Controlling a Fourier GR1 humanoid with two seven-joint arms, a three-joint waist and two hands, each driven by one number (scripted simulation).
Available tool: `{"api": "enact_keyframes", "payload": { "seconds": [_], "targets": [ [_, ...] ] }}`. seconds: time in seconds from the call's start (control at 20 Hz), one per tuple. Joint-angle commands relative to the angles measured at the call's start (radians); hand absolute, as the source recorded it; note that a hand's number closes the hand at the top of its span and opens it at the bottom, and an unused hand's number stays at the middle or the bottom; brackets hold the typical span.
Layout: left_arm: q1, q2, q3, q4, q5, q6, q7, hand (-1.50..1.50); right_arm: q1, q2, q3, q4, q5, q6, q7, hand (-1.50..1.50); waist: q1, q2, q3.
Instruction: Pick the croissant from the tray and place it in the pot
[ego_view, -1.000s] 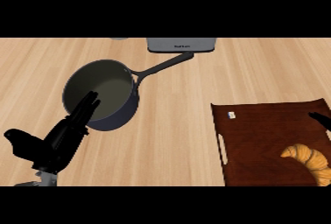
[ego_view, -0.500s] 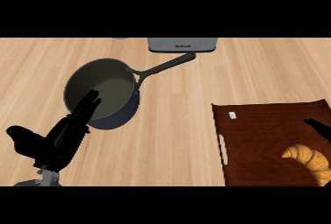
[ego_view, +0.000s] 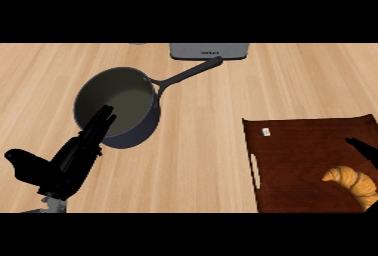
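On the wooden counter (ego_view: 221, 125), the croissant (ego_view: 353, 183) lies on the brown tray (ego_view: 295, 150); the pot (ego_view: 118, 106) holds nothing. The left hand (ego_view: 66, 165) rests open beside the pot. Only a fingertip of the right hand (ego_view: 363, 148) shows, so its state is unclear; grasp and placing remain.

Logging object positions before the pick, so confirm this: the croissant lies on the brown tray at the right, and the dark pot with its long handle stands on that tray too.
Not quite. The head view shows the croissant on the brown tray at the right, but the dark pot with its long handle stands on the wooden counter, left of the tray and apart from it.
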Motion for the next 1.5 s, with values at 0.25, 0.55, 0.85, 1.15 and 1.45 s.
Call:
{"api": "enact_keyframes", "payload": {
  "seconds": [0.25,0.55,0.85,1.15,1.45],
  "targets": [
    [-0.038,-0.029,-0.007,0.104,0.042,-0.062,0.052,0.0,-0.026,0.068,0.001,0.102,0.076,-0.002,-0.037,-1.5,-0.009,0.015,-0.012],
    [0.017,-0.073,-0.036,0.104,-0.018,-0.041,0.001,0.0,-0.066,0.148,0.008,0.124,0.095,0.004,-0.01,1.5,-0.007,0.014,-0.012],
    [-0.066,-0.096,-0.027,0.106,-0.009,-0.021,0.075,0.0,-0.047,0.141,0.001,0.199,0.105,0.001,-0.26,1.5,-0.016,0.015,-0.011],
    [-0.024,-0.086,0.0,0.14,-0.004,-0.076,0.019,0.0,-0.071,0.18,0.016,0.19,0.18,-0.024,-0.25,1.5,-0.012,0.015,-0.012],
    [-0.051,-0.087,-0.031,0.084,-0.028,-0.07,0.062,0.0,-0.347,0.342,0.245,0.163,0.288,0.1,-0.243,1.5,0.04,0.025,-0.012]
  ]
}}
